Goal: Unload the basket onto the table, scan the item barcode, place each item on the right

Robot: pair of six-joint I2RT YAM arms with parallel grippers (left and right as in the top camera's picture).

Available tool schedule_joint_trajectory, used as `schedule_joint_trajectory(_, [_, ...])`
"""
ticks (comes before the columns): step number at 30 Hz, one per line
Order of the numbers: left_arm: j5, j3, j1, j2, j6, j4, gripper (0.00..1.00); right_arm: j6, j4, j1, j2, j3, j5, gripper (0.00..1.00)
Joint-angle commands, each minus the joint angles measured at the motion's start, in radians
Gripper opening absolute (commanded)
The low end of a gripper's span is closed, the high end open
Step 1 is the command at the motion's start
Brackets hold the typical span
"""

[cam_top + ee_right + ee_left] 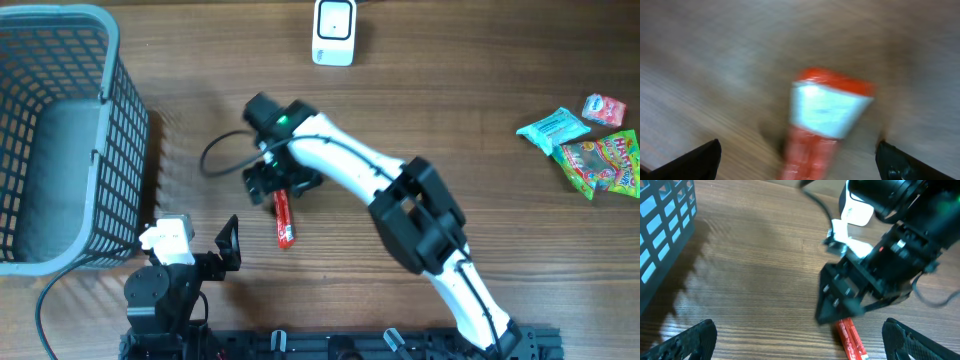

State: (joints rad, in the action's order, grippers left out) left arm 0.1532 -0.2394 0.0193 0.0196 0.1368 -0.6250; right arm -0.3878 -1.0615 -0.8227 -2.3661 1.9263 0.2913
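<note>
- Wooden worktop [480, 90] carries the red packet [284, 225], lying flat left of centre.
- Right end effector [278, 188] points down over the packet's upper end, fingers spread, gripping nothing.
- Left end effector [228, 245] spread; arm folded at the near edge.

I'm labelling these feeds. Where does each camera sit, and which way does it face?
Overhead: fixed above the wooden table, looking straight down; both arms show, with the right gripper over the red stick-shaped packet.
Left wrist: low on the left arm, facing across the table toward the right gripper; own black fingertips in the bottom corners.
Right wrist: facing down at the packet, blurred; own fingertips in the corners.
Shared: all show the packet.
</note>
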Motion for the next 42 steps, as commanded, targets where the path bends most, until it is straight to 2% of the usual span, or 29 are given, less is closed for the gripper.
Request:
schedule_joint_trajectory(1, [-0.009,-0.001,-0.005,-0.006,0.002,0.006,1.0,-0.082,0.01,-0.041,-0.017,-0.046,-0.08,1.0])
schedule_joint_trajectory(4, [-0.009,-0.001,-0.005,-0.006,0.002,0.006,1.0,-0.166,0.009,-0.049,-0.019,-0.108,-0.223,1.0])
schedule_joint_trajectory(6, [-0.009,-0.001,-0.005,-0.006,0.002,0.006,1.0,-0.199,0.002,-0.048,-0.019,-0.178,-0.224,0.97])
schedule_joint_trajectory(8, [-0.01,-0.001,-0.005,-0.006,0.002,0.006,1.0,-0.241,-0.006,-0.047,-0.019,-0.232,-0.202,0.64])
schedule_joint_trajectory(10, [-0.009,-0.001,-0.005,-0.006,0.002,0.006,1.0,-0.24,0.013,-0.047,-0.019,-0.254,-0.178,0.43])
schedule_joint_trajectory(12, [-0.009,-0.001,-0.004,-0.006,0.002,0.006,1.0,-0.24,0.038,-0.044,-0.019,-0.258,-0.173,0.15])
schedule_joint_trajectory(13, [-0.009,-0.001,-0.005,-0.006,0.002,0.006,1.0,-0.219,0.059,-0.039,-0.019,-0.258,-0.14,0.04])
schedule_joint_trajectory(16, [-0.009,-0.001,-0.005,-0.006,0.002,0.006,1.0,-0.183,0.114,-0.023,-0.018,-0.253,-0.068,0.05])
schedule_joint_trajectory(19, [-0.01,-0.001,-0.005,-0.006,0.002,0.006,1.0,-0.348,0.086,0.008,-0.016,-0.235,-0.069,0.04])
schedule_joint_trajectory(22, [-0.009,-0.001,-0.005,-0.006,0.002,0.006,1.0,-0.61,0.05,0.063,0.012,-0.235,-0.104,0.04])
schedule_joint_trajectory(26, [-0.009,-0.001,-0.004,-0.006,0.002,0.006,1.0,-1.175,-0.1,0.125,0.025,-0.235,-0.075,0.04])
schedule_joint_trajectory(27, [-0.009,-0.001,-0.005,-0.006,0.002,0.006,1.0,-1.279,-0.135,0.135,0.025,-0.235,-0.052,0.04])
schedule_joint_trajectory(31, [-0.01,-0.001,-0.005,-0.006,0.002,0.006,1.0,-1.434,-0.157,0.171,0.026,-0.235,0.043,0.04])
schedule_joint_trajectory(34, [-0.009,-0.001,-0.005,-0.006,0.002,0.006,1.0,-1.547,-0.145,0.196,0.029,-0.235,0.077,0.04])
schedule_joint_trajectory(37, [-0.009,-0.001,-0.005,-0.006,0.002,0.006,1.0,-1.548,-0.084,0.212,0.029,-0.235,0.031,0.07])
schedule_joint_trajectory(38, [-0.009,-0.001,-0.005,-0.006,0.002,0.006,1.0,-1.533,-0.076,0.212,0.029,-0.235,0.013,0.46])
schedule_joint_trajectory(39, [-0.009,-0.001,-0.005,-0.006,0.002,0.006,1.0,-1.474,-0.058,0.211,0.029,-0.235,-0.008,0.96])
schedule_joint_trajectory(40, [-0.009,-0.001,-0.005,-0.006,0.002,0.006,1.0,-1.344,-0.015,0.211,0.029,-0.235,-0.033,1.0])
schedule_joint_trajectory(42, [-0.009,-0.001,-0.004,-0.006,0.002,0.006,1.0,-1.218,0.037,0.212,0.029,-0.235,-0.032,1.0])
